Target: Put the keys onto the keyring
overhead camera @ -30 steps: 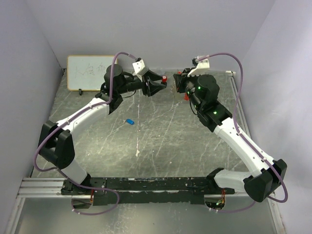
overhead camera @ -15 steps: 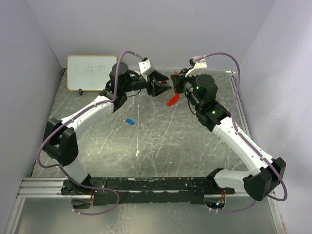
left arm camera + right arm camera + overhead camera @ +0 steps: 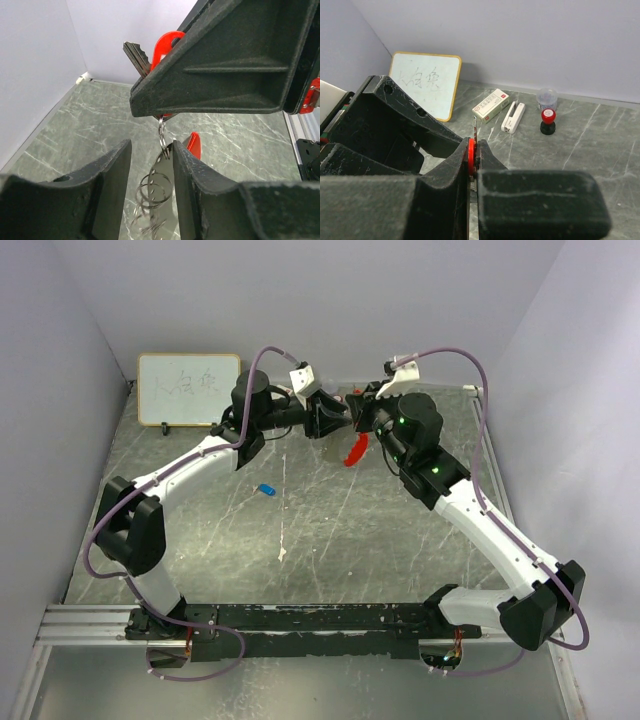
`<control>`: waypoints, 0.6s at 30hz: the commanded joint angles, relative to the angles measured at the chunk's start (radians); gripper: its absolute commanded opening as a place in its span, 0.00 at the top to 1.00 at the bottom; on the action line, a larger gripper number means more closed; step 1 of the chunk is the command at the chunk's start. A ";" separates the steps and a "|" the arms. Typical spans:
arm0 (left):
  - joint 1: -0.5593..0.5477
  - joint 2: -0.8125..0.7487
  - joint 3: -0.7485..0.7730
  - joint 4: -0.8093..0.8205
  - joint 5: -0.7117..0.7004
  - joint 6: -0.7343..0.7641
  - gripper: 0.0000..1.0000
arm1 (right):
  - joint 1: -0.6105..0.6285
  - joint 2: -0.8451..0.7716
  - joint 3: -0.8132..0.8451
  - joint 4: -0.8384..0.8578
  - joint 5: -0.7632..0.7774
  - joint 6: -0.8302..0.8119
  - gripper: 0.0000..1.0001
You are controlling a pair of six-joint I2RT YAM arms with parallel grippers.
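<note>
My right gripper (image 3: 357, 413) is shut on the red-headed key (image 3: 470, 155), held in the air at the back middle, with its silver blade (image 3: 138, 55) sticking out. The keyring (image 3: 161, 134) hangs from that key, its rings, grey strip and red strap (image 3: 352, 451) dangling below. My left gripper (image 3: 328, 423) faces the right one. Its jaws stand apart around the hanging rings (image 3: 152, 187), and the strip lies against one finger (image 3: 187, 175). The blue-headed key (image 3: 265, 488) lies on the table, to the left below my left forearm.
A whiteboard (image 3: 187, 389) leans on the back wall at left. A small cardboard box (image 3: 491, 105), a white stapler-like piece (image 3: 513, 117), a red-and-black bottle (image 3: 547, 121) and a clear cup (image 3: 547, 98) stand behind my grippers.
My left gripper has moved right until it meets the right gripper. The right gripper has shifted slightly left, and the red strap has swung down to hang below it.
</note>
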 commanded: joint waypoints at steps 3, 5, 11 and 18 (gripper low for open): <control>-0.008 0.002 0.038 0.022 0.036 -0.010 0.56 | 0.008 -0.004 0.035 0.048 -0.001 -0.005 1.00; -0.009 0.002 0.040 0.016 0.036 -0.007 0.64 | 0.009 -0.005 0.033 0.050 0.001 -0.005 1.00; -0.009 -0.005 0.033 0.015 0.036 -0.004 0.93 | 0.010 -0.009 0.032 0.046 0.015 -0.005 1.00; -0.008 -0.041 -0.010 0.060 0.035 -0.003 0.93 | 0.009 -0.008 0.029 0.029 0.062 0.017 1.00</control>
